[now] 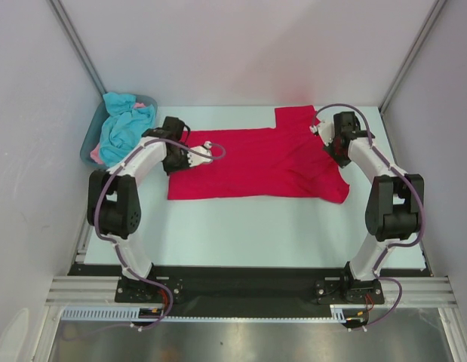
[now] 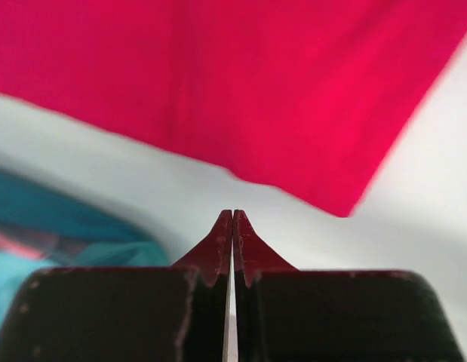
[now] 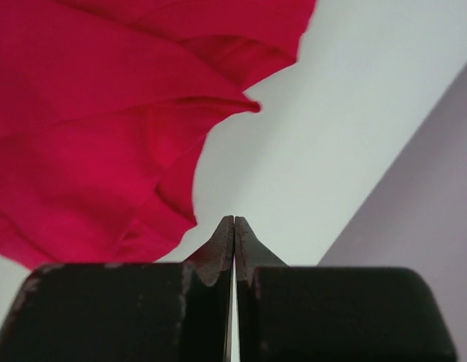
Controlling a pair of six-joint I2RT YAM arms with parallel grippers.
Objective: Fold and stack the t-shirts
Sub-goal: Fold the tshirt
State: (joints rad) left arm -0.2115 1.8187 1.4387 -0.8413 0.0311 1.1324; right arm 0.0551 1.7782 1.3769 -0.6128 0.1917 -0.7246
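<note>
**Red t-shirt spread flat; both jaws clenched and empty**

The white surface [image 1: 248,226] carries one red t-shirt [image 1: 256,162], spread out across its far half with one sleeve pointing to the far edge. A fold or bunching shows at its near right corner.

The left arm [image 1: 116,200] reaches over the shirt's left edge and hides part of it from above. The right arm [image 1: 388,204] reaches to the shirt's right side, by the far sleeve.

A grey-blue tub [image 1: 87,143] stands at the far left corner, just beside the left arm's wrist. A crumpled turquoise t-shirt [image 1: 124,124] fills it, with a bit of a pink t-shirt [image 1: 95,154] showing at the near side.

The left jaws are clenched tip to tip with nothing between them, above bare surface just short of the red cloth. The right jaws are likewise clenched and empty, beside the rumpled edge of the shirt.
</note>
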